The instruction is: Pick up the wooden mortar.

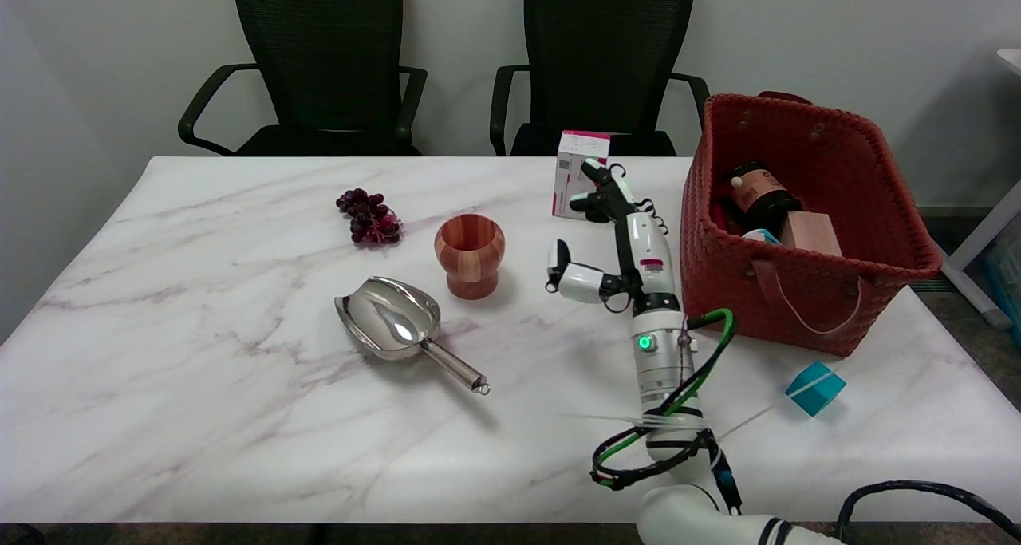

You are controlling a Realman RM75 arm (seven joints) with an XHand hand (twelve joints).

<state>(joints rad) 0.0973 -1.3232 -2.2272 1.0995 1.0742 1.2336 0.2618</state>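
Observation:
The wooden mortar point(470, 255), a striped goblet-shaped cup, stands upright near the middle of the marble table point(199, 417). My right hand point(614, 238) hovers to its right, a short gap away, fingers spread apart and holding nothing. The thumb points toward the mortar and the other fingers reach toward the far side.
A metal scoop point(399, 325) lies in front of the mortar, and a bunch of dark grapes point(368, 216) sits to its far left. A pink-and-white box point(576, 170) stands behind my hand. A red woven basket point(837, 290) holding items stands at the right, with a teal cube point(815, 388) before it.

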